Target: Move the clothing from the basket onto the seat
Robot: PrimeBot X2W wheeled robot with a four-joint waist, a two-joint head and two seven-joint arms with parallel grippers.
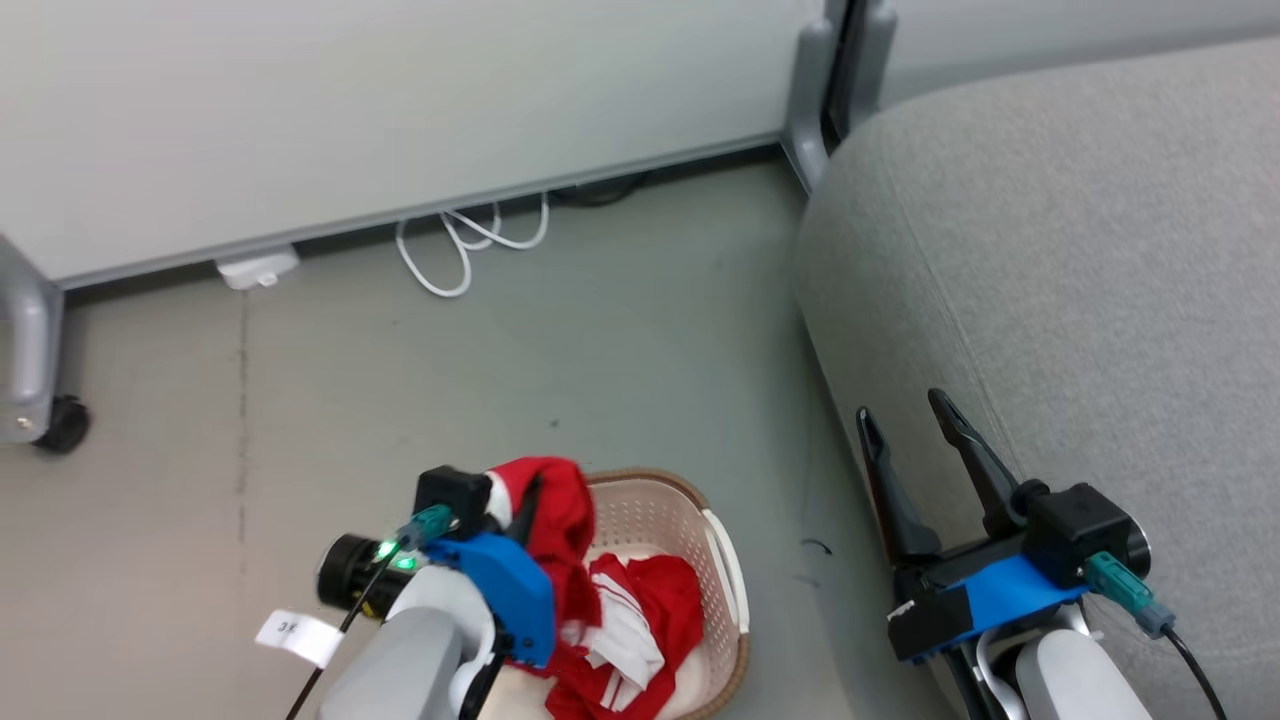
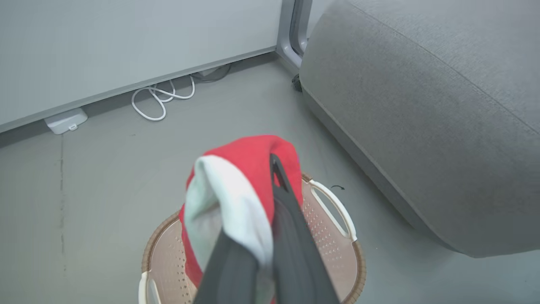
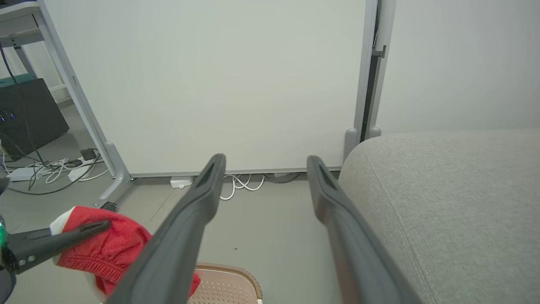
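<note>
My left gripper (image 1: 520, 500) is shut on a red garment with white trim (image 1: 550, 515), held up above the cream basket (image 1: 655, 505) on the floor. In the left wrist view the garment (image 2: 249, 164) drapes over my fingers, with the basket rim (image 2: 352, 249) below. A second red and white garment (image 1: 640, 625) lies inside the basket. The grey sofa seat (image 1: 1080, 260) stands to the right of the basket. My right gripper (image 1: 915, 420) is open at the sofa's front edge with nothing between its fingers, as the right wrist view (image 3: 263, 162) also shows.
A white partition wall on a grey wheeled frame (image 1: 830, 90) runs along the back. Coiled white cable (image 1: 465, 245) and a white power block (image 1: 255, 270) lie at its foot. A caster wheel (image 1: 62, 425) sits at far left. A dark cabinet and cables (image 3: 29, 114) stand beyond.
</note>
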